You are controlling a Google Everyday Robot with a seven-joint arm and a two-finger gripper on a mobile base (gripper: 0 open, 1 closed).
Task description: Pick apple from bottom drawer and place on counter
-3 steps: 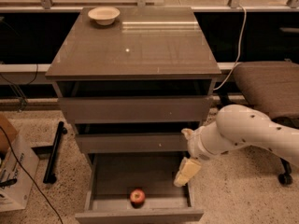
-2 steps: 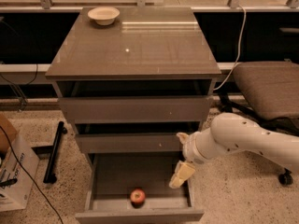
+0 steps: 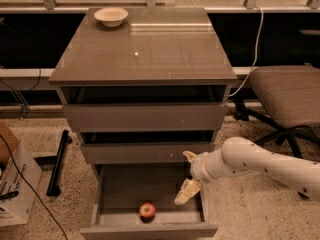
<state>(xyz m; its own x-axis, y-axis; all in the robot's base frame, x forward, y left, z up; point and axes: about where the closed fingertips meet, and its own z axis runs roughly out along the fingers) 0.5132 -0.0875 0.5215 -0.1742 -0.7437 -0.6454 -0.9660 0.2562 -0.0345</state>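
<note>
Looking down over the cabinet, I see the white bowl (image 3: 111, 16) at the back left of the glossy surface (image 3: 150, 54), a padded chair (image 3: 287, 96) off to the right with a cable (image 3: 255, 49) hanging beside it, and a cardboard box (image 3: 15, 184) and a black bar (image 3: 57, 161) on the floor to the left. The bottom drawer (image 3: 97, 199) stands pulled out under the two drawers above it, and the apple (image 3: 147, 210) lies inside near its front wall, about mid-width. The hand (image 3: 188, 174) hangs over the drawer's right side, right of the apple and apart from it, spread wide and holding nothing. Nothing lies between them. Since a second ago the hand has dropped lower and a little left toward the apple, which has not moved.
</note>
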